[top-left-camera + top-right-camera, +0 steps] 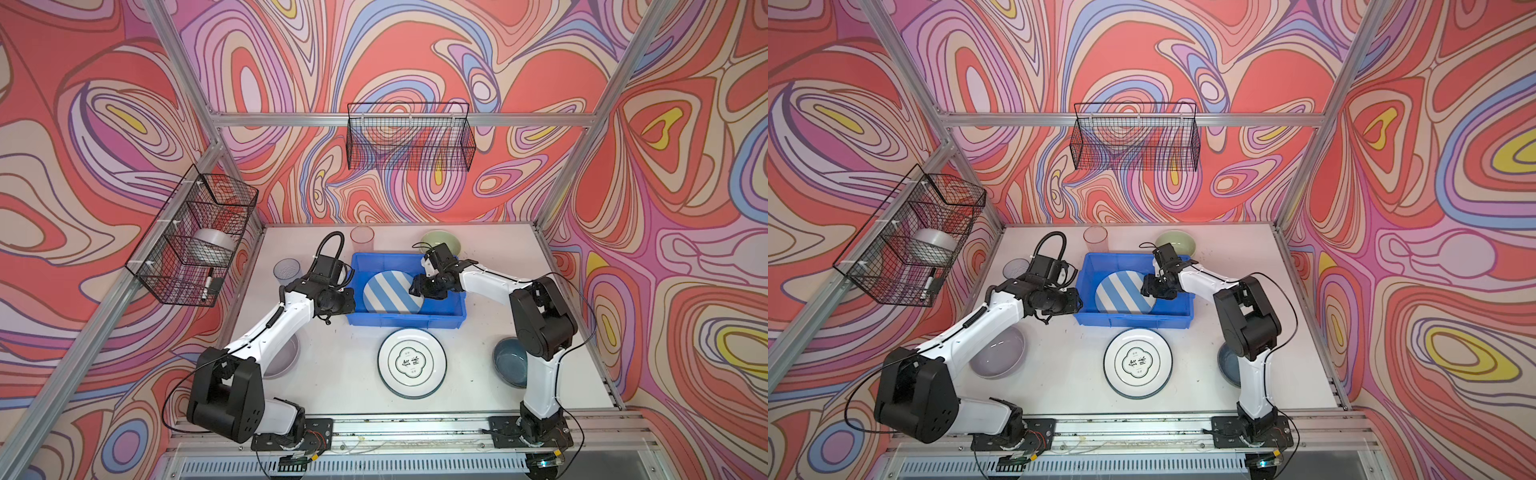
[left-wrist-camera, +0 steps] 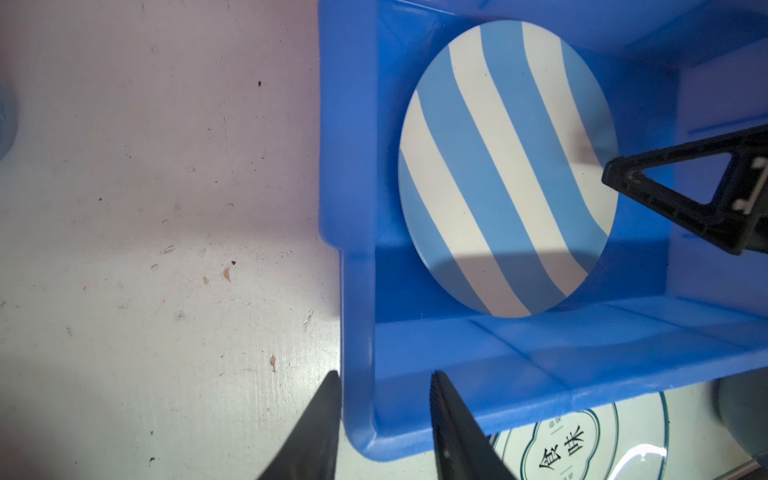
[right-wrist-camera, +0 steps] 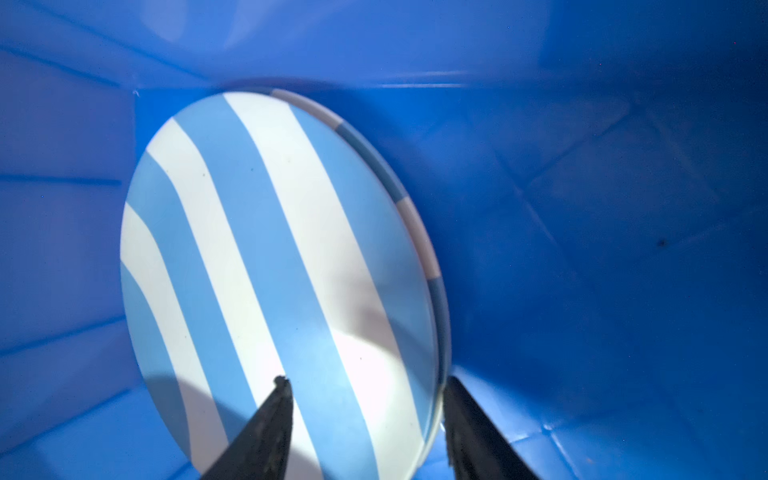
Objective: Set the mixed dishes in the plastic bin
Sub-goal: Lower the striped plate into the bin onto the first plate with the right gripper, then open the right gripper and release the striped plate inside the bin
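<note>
The blue-and-white striped plate (image 1: 390,297) (image 3: 270,249) lies slightly tilted inside the blue plastic bin (image 1: 405,322) (image 2: 357,208). My right gripper (image 1: 417,286) (image 3: 368,378) is open, one finger over the plate's face and the other outside its rim. My left gripper (image 1: 349,305) (image 2: 383,374) is open astride the bin's left wall near its front corner. On the table stand the white lettered plate (image 1: 412,362), grey bowl (image 1: 286,357), dark blue bowl (image 1: 509,361), pale green bowl (image 1: 440,241), clear blue tumbler (image 1: 286,270) and pink tumbler (image 1: 362,237).
A black wire basket (image 1: 409,137) hangs on the back rail. Another wire basket (image 1: 195,237) on the left rail holds a white bowl and a marker. Aluminium posts frame the table's corners.
</note>
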`<move>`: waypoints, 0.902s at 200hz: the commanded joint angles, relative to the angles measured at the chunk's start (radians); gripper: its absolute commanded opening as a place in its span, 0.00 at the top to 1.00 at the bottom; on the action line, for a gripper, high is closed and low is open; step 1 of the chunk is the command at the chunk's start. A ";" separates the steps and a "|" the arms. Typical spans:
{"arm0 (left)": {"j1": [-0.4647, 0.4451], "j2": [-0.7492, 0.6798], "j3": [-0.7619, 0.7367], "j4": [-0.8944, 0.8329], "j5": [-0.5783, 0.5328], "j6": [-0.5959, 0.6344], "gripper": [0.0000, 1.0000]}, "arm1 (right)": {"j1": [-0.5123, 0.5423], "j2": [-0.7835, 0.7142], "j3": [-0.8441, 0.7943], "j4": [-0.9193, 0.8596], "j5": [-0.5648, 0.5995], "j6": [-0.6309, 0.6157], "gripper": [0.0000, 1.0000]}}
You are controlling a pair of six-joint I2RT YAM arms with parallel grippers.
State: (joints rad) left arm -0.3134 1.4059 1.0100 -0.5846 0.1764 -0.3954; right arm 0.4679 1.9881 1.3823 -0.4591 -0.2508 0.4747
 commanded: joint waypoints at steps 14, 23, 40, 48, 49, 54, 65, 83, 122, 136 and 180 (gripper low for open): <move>-0.001 -0.002 0.015 -0.017 0.002 0.006 0.60 | 0.002 -0.045 0.039 -0.071 0.126 -0.027 0.37; -0.001 0.003 0.015 -0.013 0.004 0.004 0.60 | 0.002 -0.039 0.045 -0.084 0.139 -0.031 0.37; -0.001 0.016 0.013 -0.005 0.009 0.004 0.60 | 0.002 -0.024 0.055 -0.097 0.137 -0.032 0.37; -0.001 0.022 0.013 -0.002 0.013 0.004 0.60 | 0.004 -0.017 0.058 -0.097 0.128 -0.032 0.37; -0.001 0.023 0.013 -0.002 0.014 0.004 0.60 | 0.003 -0.016 0.058 -0.096 0.126 -0.032 0.37; -0.001 0.027 0.013 0.000 0.015 0.004 0.60 | 0.005 -0.012 0.059 -0.097 0.121 -0.032 0.37; -0.001 0.035 0.013 0.004 0.021 0.005 0.60 | 0.011 -0.001 0.065 -0.101 0.111 -0.035 0.37; -0.001 0.047 0.013 0.009 0.034 0.012 0.60 | 0.024 0.028 0.087 -0.118 0.110 -0.045 0.37; -0.001 0.062 0.012 0.010 0.045 0.017 0.61 | 0.045 0.077 0.123 -0.134 0.089 -0.044 0.39; -0.001 0.062 0.010 0.011 0.047 0.018 0.62 | 0.051 0.092 0.138 -0.141 0.085 -0.044 0.39; 0.000 0.065 0.010 0.015 0.052 0.021 0.62 | 0.070 0.116 0.171 -0.139 0.060 -0.039 0.39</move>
State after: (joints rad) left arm -0.3134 1.4567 1.0100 -0.5793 0.2039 -0.3920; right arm 0.5209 2.0869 1.5215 -0.5987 -0.1642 0.4381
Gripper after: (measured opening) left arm 0.385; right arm 0.610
